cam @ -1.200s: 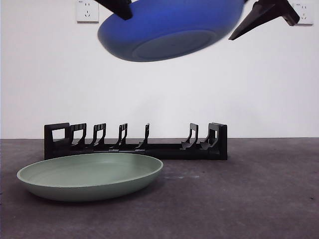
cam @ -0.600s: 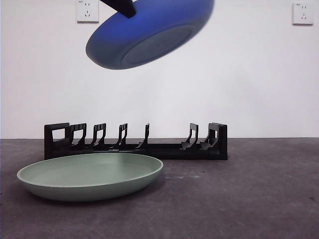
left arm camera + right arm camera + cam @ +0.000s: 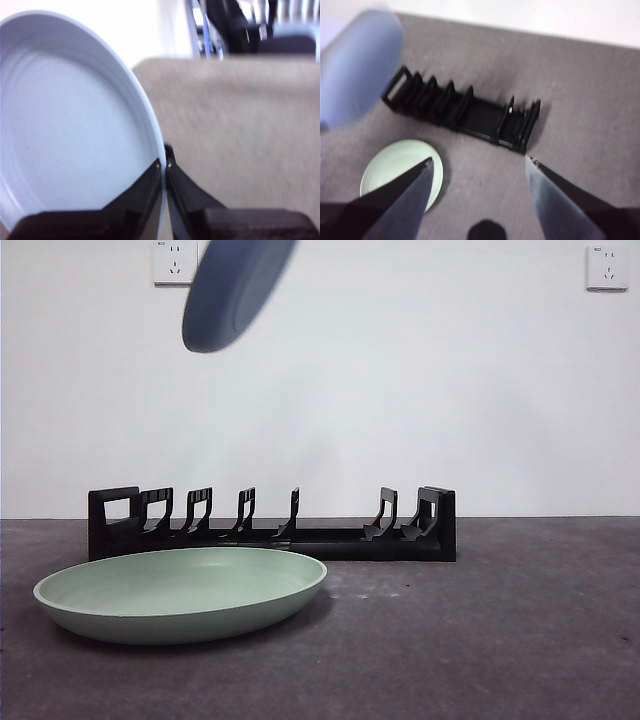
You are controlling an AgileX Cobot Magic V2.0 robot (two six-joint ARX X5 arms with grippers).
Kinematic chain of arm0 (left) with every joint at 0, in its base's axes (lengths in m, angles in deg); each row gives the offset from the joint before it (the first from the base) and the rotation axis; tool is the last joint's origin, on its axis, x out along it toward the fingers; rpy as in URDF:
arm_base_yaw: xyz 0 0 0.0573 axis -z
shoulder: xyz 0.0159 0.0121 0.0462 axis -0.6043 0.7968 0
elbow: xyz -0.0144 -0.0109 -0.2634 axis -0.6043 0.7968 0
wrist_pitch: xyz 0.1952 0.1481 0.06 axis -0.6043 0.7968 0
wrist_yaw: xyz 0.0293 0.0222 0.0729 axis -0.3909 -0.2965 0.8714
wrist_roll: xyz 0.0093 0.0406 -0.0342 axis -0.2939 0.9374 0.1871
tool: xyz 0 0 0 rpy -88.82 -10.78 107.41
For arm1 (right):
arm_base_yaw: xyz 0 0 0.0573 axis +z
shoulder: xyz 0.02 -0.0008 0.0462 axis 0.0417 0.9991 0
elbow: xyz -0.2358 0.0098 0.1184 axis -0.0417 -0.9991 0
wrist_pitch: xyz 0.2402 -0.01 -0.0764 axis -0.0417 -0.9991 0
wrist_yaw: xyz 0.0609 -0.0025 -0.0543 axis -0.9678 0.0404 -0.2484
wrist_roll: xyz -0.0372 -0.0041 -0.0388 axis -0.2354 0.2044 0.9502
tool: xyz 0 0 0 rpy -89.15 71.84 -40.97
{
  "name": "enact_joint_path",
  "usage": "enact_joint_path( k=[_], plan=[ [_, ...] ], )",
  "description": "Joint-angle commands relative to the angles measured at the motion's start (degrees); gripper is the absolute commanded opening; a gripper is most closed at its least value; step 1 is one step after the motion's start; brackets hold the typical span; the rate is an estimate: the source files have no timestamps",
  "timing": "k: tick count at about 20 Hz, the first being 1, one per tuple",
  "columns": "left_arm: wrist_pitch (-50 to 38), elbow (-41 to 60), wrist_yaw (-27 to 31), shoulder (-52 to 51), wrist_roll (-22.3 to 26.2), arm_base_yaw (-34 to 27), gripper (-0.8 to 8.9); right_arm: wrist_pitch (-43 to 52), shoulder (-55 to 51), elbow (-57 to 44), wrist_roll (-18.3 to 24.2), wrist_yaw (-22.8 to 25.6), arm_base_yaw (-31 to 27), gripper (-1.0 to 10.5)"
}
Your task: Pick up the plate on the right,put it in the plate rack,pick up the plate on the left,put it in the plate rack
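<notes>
The step in hand is racking the first plate: the left tool [image 3: 164,167] pinches the rim of the blue plate [image 3: 235,290], carried near edge-on, high above the plate rack [image 3: 272,526] on the bench [image 3: 520,630]. The next move calls for lowering that edge between two dividers. The right tool [image 3: 479,165] hangs spread above the rack; the pale green plate [image 3: 180,592] lies flat beside the rack.

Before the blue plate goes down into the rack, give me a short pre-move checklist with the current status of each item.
1. Left gripper shut on the blue plate rim: ok.
2. Blue plate turned near edge-on for a slot: ok.
3. Plate rack slots free of plates: ok.
4. Blue plate lined up over a particular slot: cannot tell.
5. Right gripper open, high above the table, away from the rack: ok.
6. Green plate lying flat in front of the rack, untouched: ok.
</notes>
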Motion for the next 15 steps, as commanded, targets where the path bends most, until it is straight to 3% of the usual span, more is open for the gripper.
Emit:
enact_joint_path(
  k=[1, 7, 15],
  plan=[
    [-4.50, 0.00, -7.67, 0.98, -10.01, -5.64, -0.08, -0.90, 0.13, -0.61, 1.09, -0.83, 0.07, 3.2],
    [-9.77, 0.00, -20.81, 6.95, -19.04, -15.63, -0.08, -2.19, 0.11, -1.07, 1.05, -4.57, 0.11, 3.1],
    [-12.68, 0.00, -24.70, 15.21, -19.23, -20.09, -0.08, -3.82, 0.13, -1.18, 1.03, -4.52, 0.11, 3.1]
  ],
)
